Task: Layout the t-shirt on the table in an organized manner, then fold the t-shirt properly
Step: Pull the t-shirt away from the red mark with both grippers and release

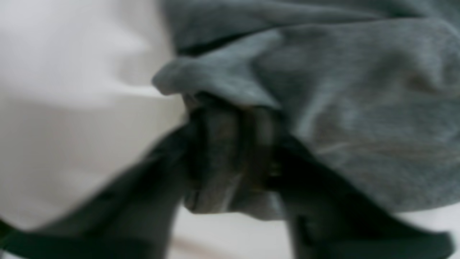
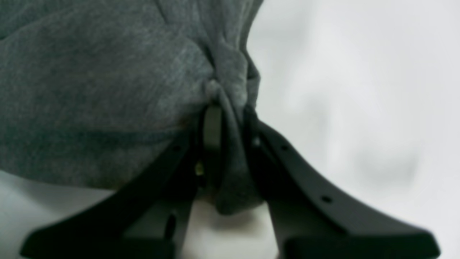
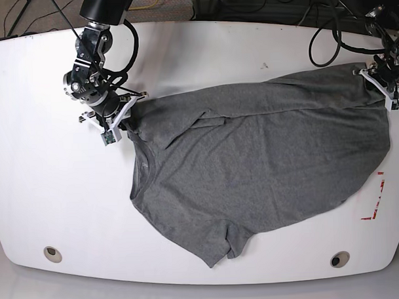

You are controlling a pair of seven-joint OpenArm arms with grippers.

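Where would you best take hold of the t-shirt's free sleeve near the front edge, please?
Grip the sleeve's hem on the t-shirt, coming from the table's front edge. That cuff lies flat and juts out past the body, so a pincer meets a free edge there.

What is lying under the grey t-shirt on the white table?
Around the dark heather-grey cotton t-shirt only the glossy white tabletop shows, with red tape marks beside its hem. Whatever lies beneath the cloth is covered and cannot be seen.
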